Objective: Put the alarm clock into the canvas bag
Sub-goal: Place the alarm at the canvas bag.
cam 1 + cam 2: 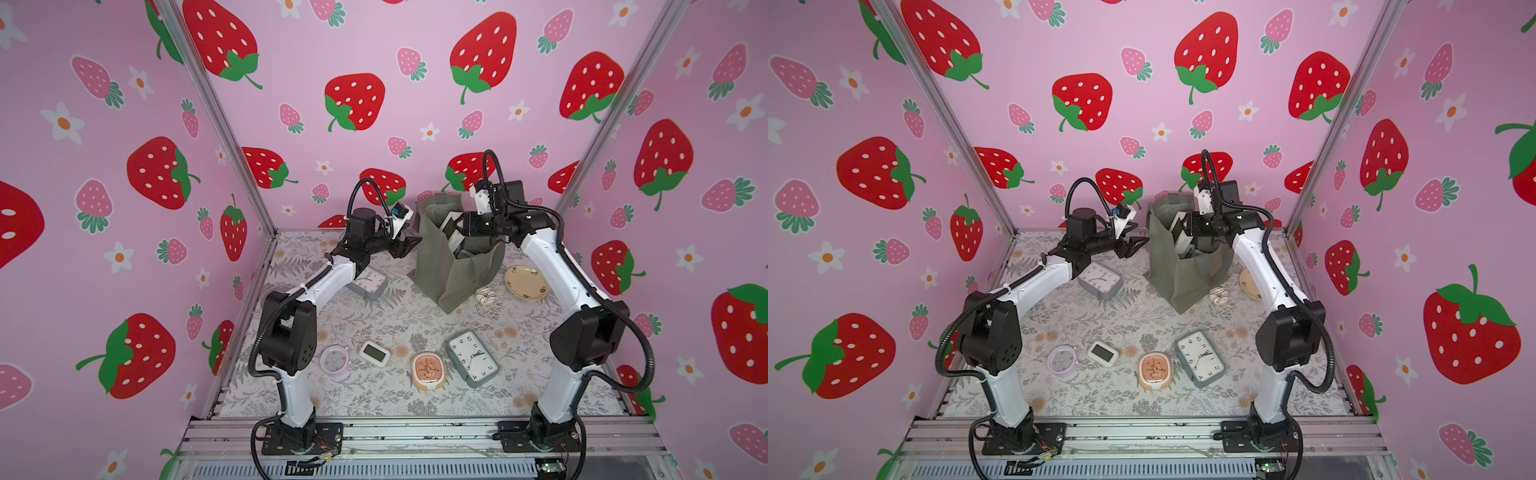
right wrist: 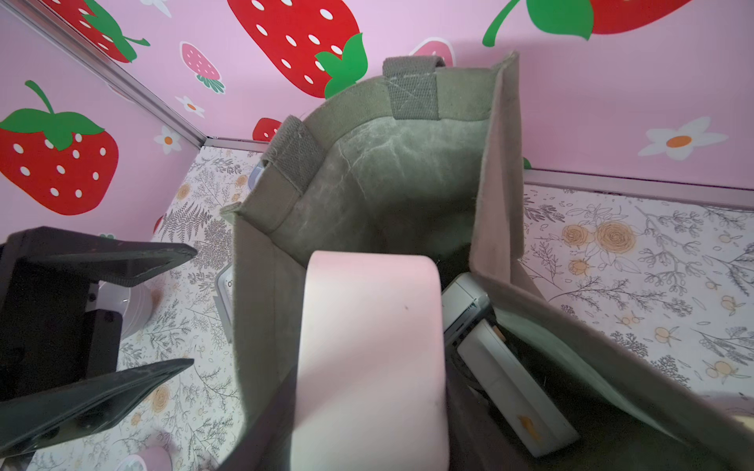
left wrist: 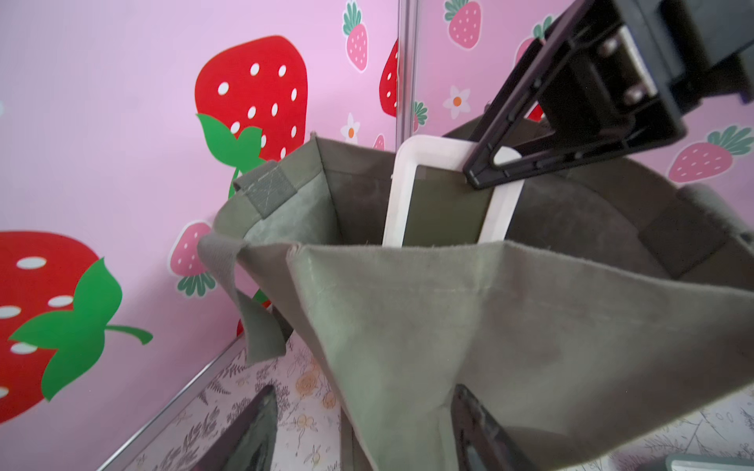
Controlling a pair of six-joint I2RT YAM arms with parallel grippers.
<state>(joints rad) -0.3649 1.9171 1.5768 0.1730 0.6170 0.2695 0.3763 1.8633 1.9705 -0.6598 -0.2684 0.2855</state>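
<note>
Beside the bag's left wall: left gripper [image 2: 194, 306], jaws well apart, empty, tips just short of the fabric. Centre, at the back of the table [image 1: 374, 324]: canvas bag [image 1: 453, 278], grey-green, upright, mouth open; soft cloth whose walls sag and fold, probably best pinched at the stitched rim or a loop handle [image 3: 261, 326]. Within its mouth: white-framed digital alarm clock [image 3: 444, 204], lower part below the rim, upper part above it; judged light, stiff, smooth plastic, apt to slip and to scuff on the screen, so best held across the frame edge. Right of it: right gripper [image 3: 481, 167], clamped on the clock's upper frame edge. View notes: the left wrist view alone shows the dark screen and a finger [image 3: 571, 157] on the frame; the right wrist view gives only the clock's blank pale edge, plus grey and white boxy items [image 2: 510, 379] lower in the bag; both top views give the bag's place but little of the grip.
</note>
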